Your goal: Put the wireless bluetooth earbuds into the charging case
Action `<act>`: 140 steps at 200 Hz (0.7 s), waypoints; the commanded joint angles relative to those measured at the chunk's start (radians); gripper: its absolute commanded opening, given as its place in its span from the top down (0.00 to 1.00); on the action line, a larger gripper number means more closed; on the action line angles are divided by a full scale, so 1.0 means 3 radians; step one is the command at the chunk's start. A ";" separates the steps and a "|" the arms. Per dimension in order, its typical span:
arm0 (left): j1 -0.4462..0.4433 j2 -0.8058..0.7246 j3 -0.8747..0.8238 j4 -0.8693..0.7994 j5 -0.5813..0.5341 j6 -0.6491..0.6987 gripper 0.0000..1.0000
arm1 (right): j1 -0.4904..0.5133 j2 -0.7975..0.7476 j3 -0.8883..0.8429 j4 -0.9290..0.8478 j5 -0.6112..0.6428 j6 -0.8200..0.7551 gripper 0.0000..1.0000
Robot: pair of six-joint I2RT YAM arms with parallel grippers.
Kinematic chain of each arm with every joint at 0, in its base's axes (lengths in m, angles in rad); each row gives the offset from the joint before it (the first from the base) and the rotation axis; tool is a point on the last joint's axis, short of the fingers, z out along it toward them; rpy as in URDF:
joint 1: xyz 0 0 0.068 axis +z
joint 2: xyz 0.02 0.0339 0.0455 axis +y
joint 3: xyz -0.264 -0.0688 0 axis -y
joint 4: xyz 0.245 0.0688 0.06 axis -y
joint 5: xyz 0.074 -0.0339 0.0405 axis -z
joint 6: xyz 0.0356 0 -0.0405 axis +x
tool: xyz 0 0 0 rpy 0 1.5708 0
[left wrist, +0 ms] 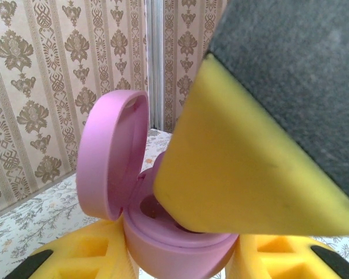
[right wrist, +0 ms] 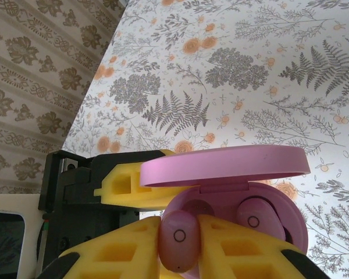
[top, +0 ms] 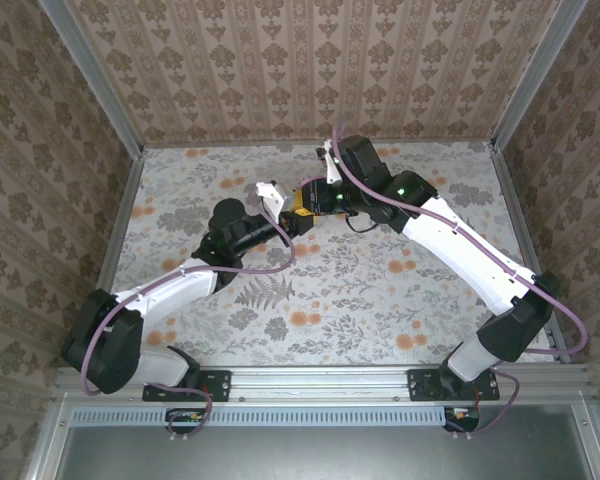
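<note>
- Earbud (right wrist: 177, 235): pink, glossy, bean-shaped. It is pinched between the yellow fingers of the right gripper (right wrist: 180, 250), which is clenched on it. It sits at the rim of the case, just beside the empty socket (right wrist: 196, 207) and not yet seated.
- Second earbud (right wrist: 256, 221): same pink, already lodged in the other socket.
- Case (left wrist: 174, 247): pink oval, with the lid (left wrist: 107, 160) swung up and open. The left gripper (left wrist: 180, 264) clamps it by its lower half and holds it above the table (right wrist: 250, 70), mid-scene where the two arms meet.
- Handling of the earbud, judged: very light and rigid, with a slick shell that could twist or squirt out of a hard pinch. The best hold is across its broad sides, as now, leaving the underside free to enter the socket.
- Handling of the case, judged: light hard plastic, with the hinge as the weak point. Hold it by the base, never the lid.
- Clearance, judged: tight. In the left wrist view the right finger covers much of the opening, and the lid stands close beside it, so a knock there could shift the case in its clamp.
</note>
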 commanded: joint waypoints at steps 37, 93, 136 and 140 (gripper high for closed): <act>-0.0031 -0.0100 -0.0025 0.0152 -0.0057 0.0007 0.64 | 0.0026 0.0026 0.0081 -0.0122 0.0058 -0.0067 0.75; -0.0030 -0.0105 -0.0013 0.0142 -0.0054 0.0020 0.64 | 0.0026 0.0030 0.0078 -0.0114 0.0061 -0.0056 0.73; -0.0027 -0.0115 -0.0009 0.0143 -0.0061 0.0020 0.64 | 0.0026 0.0048 0.0084 -0.0146 0.0093 -0.0075 0.75; -0.0027 -0.0115 -0.0014 0.0143 -0.0064 0.0022 0.64 | 0.0026 0.0045 0.0085 -0.0151 0.0098 -0.0078 0.74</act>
